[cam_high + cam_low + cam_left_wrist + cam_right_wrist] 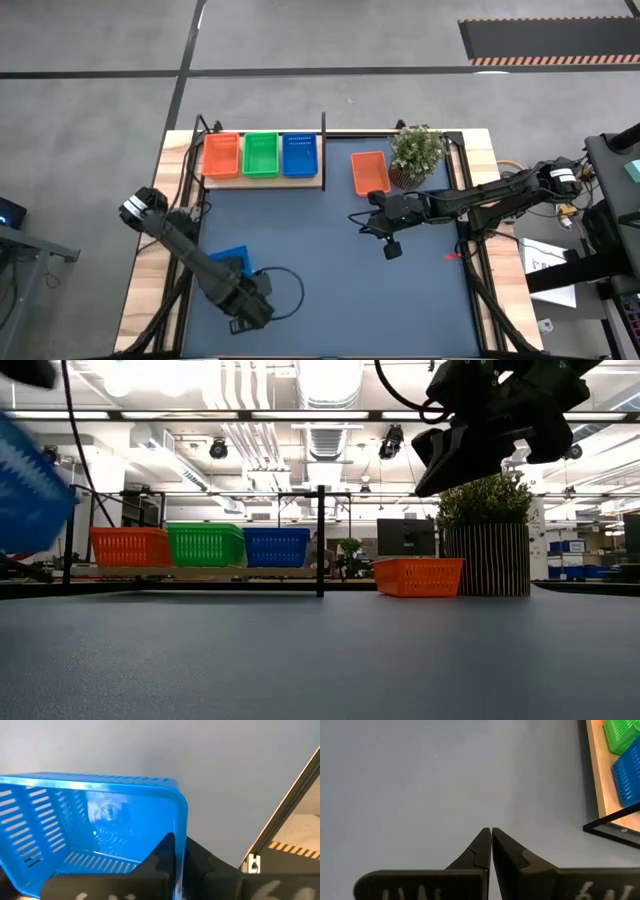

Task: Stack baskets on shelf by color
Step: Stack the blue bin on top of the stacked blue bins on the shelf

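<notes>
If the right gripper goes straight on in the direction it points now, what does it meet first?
Probably only the dark mat. The right gripper, shut and empty, hangs over bare mat in its wrist view. The shelf with the blue basket lies off to one side of that line, though depth is hard to judge.

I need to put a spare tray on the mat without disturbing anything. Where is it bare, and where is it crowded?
Bare: the mat centre and near edge, between the left hand holding the blue basket and the right hand. Crowded: the shelf with its three baskets, and around the orange basket beside the plant.
</notes>
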Tool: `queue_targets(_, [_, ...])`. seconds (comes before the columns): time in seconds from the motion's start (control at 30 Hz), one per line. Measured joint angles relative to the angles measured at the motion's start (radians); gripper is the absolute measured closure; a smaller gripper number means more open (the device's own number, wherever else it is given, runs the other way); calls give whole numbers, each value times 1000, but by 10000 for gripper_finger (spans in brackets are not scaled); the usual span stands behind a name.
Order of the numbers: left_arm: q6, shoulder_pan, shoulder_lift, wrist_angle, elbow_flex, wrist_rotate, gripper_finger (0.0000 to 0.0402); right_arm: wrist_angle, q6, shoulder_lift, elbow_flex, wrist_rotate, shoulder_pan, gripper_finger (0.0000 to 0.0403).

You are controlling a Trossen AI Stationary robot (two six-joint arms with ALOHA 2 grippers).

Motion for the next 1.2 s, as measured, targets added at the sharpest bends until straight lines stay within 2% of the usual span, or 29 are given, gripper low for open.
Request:
queue_targets(0.23, [209,117,2,-116,132,-81,401,-33,8,0,0,1,0,394])
queue_targets(0.4, [403,207,2,-140,198,-201,401,-49,-8,0,0,-7,0,394])
queue_targets(0.63, [676,374,2,-149,245,-373,401,-47,-36,0,0,-78,0,394])
queue_targets(0.97, [1044,693,3,-98,233,-410,401,-57,-31,0,0,-77,0,394])
queue_targets(1.2, [1186,879,6,12,228,-411,401,-64,-30,0,0,-77,-1,394])
